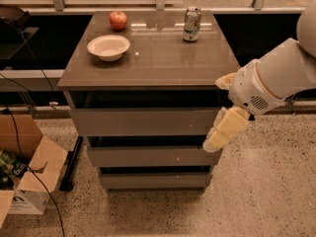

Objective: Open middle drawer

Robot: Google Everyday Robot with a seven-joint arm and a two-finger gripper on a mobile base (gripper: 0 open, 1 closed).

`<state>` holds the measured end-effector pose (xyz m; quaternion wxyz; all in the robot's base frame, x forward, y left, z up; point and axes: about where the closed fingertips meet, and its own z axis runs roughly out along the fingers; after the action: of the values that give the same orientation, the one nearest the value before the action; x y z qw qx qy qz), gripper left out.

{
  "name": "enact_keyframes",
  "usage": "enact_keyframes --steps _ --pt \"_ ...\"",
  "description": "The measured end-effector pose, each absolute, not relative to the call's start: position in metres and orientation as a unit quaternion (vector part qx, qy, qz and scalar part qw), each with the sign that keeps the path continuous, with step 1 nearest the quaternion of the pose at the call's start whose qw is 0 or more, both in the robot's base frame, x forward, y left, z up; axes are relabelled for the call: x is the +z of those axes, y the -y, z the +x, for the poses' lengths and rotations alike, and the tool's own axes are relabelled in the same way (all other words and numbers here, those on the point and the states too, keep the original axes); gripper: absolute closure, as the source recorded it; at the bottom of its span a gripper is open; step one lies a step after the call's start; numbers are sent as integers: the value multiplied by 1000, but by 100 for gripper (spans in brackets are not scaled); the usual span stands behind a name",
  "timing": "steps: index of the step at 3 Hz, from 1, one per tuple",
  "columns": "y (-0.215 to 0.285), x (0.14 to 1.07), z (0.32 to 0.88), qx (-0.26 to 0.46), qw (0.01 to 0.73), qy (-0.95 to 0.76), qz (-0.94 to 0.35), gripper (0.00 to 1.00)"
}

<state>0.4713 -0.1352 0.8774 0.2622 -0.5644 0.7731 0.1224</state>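
Our end effector (216, 137) hangs at the desk's (163, 58) front-right corner, below the top edge, pointing down & left. Its tip sits over the right end of the dark gap btw the top drawer front (143, 121) and the middle drawer (148, 157). Open or closed: it's open.

The middle drawer is the 2nd of 3 fronts under the desk's front edge. It's shut, has no handle, and its long axis runs left-right, parallel to that edge. So the target lies just below & left of the tip, v. near. Whether they touch, we can't tell.

We judge the next move needs the tip to catch the panel's top lip in that gap, then pull straight out from the front edge, perpendicular to the long axis.
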Motion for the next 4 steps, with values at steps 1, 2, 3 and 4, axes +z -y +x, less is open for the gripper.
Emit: enact_keyframes --steps 1,2,3,4 --pt "135 877 471 122 262 -773 -564 0" --pt "133 854 471 138 263 -776 -556 0" --pt "127 811 475 145 260 -781 -549 0" --pt "130 772 479 154 257 -785 -542 0"
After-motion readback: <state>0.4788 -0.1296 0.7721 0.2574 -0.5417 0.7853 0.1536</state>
